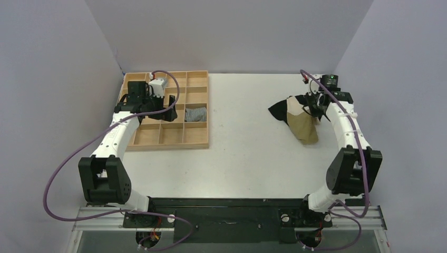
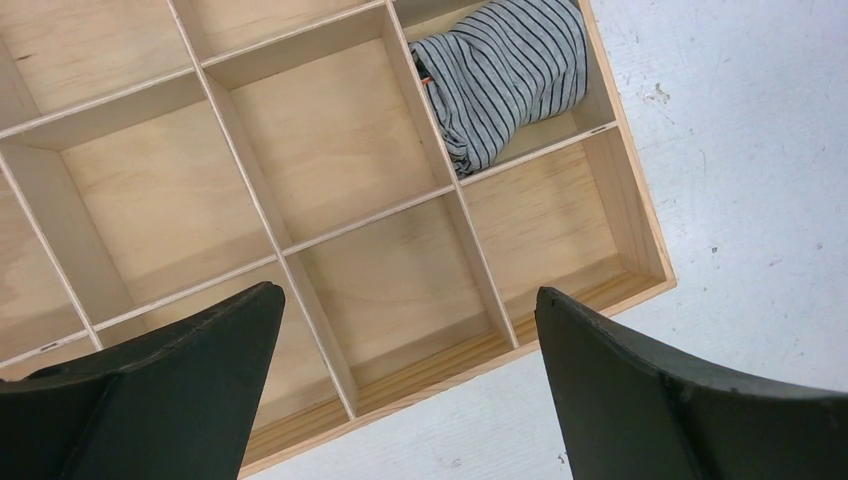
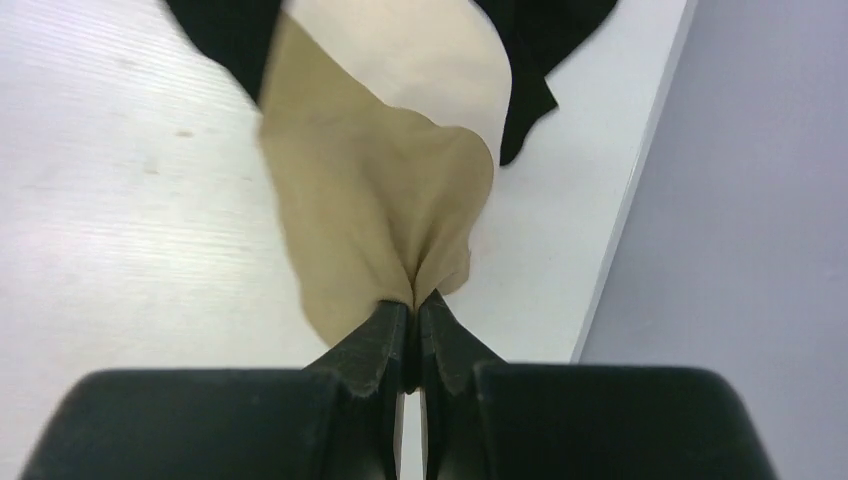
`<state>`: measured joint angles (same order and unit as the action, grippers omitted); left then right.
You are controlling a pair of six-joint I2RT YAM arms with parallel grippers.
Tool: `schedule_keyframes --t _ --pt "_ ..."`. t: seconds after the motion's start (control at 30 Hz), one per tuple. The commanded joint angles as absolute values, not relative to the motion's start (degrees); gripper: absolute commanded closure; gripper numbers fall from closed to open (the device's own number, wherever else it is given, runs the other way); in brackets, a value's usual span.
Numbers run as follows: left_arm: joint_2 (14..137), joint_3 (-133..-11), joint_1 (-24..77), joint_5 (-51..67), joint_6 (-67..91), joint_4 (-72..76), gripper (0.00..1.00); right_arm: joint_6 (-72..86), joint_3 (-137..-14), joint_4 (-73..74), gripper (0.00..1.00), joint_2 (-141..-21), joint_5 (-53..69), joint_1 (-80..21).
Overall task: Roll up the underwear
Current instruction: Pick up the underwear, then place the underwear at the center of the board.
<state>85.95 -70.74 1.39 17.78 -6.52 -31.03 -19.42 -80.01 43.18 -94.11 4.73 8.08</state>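
The underwear (image 1: 304,128), olive-khaki fabric with a cream-white panel, lies bunched at the table's right side near the wall. In the right wrist view a pinched fold of the underwear (image 3: 385,205) runs into my right gripper (image 3: 414,300), which is shut on that khaki fold. From above, my right gripper (image 1: 316,109) sits over the garment's far right part. My left gripper (image 2: 408,296) hangs open above the tray's near compartments, holding nothing. In the top view my left gripper (image 1: 169,112) is far to the left of the underwear.
A wooden compartment tray (image 1: 168,146) stands at the back left, with a grey-blue striped cloth roll (image 1: 196,114) in one right-hand compartment (image 2: 505,75). A black garment (image 1: 278,108) spreads out beside and under the underwear (image 3: 225,35). The table's right edge (image 3: 630,200) and the wall are close by.
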Motion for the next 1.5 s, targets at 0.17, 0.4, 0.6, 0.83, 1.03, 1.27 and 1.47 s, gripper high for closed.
schedule_keyframes --t 0.17,0.4,0.6,0.83,1.03,1.27,1.47 --pt "82.67 -73.28 1.23 17.18 -7.03 -30.01 0.03 -19.24 -81.09 49.81 1.00 -78.52 9.41 -10.60" --pt "82.18 -73.58 1.23 15.86 -7.28 -30.83 0.03 -20.33 -79.16 51.40 1.00 -78.48 12.83 -28.34" --pt "81.66 -72.82 1.23 15.31 -7.34 -31.29 0.03 -20.18 -76.53 50.84 0.57 -84.27 12.19 -37.37" --pt "81.27 -71.01 1.33 17.83 -8.45 -30.69 0.03 -20.47 -76.37 50.07 0.38 -84.99 12.61 -36.76" --pt "80.60 -67.68 5.60 25.83 -10.72 -28.30 0.03 -19.17 -74.59 47.34 0.38 -86.13 13.67 -29.95" --pt "80.23 -62.68 23.26 25.59 -16.93 -23.30 0.03 -13.12 -75.20 43.99 0.41 -91.96 17.85 -16.66" --pt "89.08 -69.37 39.52 22.28 -16.19 -26.90 0.03 -12.21 -73.62 42.96 0.42 -93.55 20.91 -10.90"
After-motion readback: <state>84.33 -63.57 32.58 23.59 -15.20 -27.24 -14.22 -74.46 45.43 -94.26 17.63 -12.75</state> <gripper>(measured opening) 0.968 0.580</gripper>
